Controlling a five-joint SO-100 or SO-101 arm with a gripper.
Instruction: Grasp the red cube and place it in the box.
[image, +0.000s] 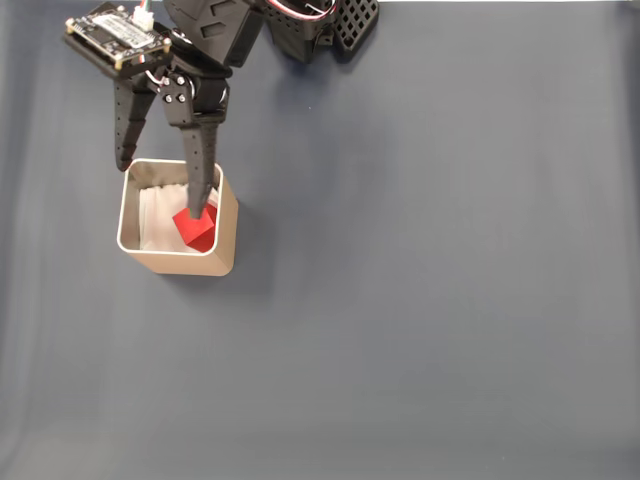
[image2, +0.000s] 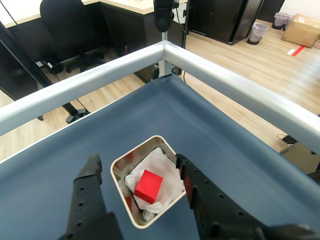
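Small, stiff and likely light, the red cube (image2: 148, 185) lies on the white lining inside the box (image2: 120, 160), the pincer (image2: 137, 172) spread wide and released above it; any regrasp should pinch two opposite flat faces.

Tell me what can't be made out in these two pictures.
- Fixed view: one finger of the end effector covers part of the red cube.
- Wrist view: the white lining hides the floor of the box beneath the red cube.
- Wrist view: the bottom edge cuts off both fingers.
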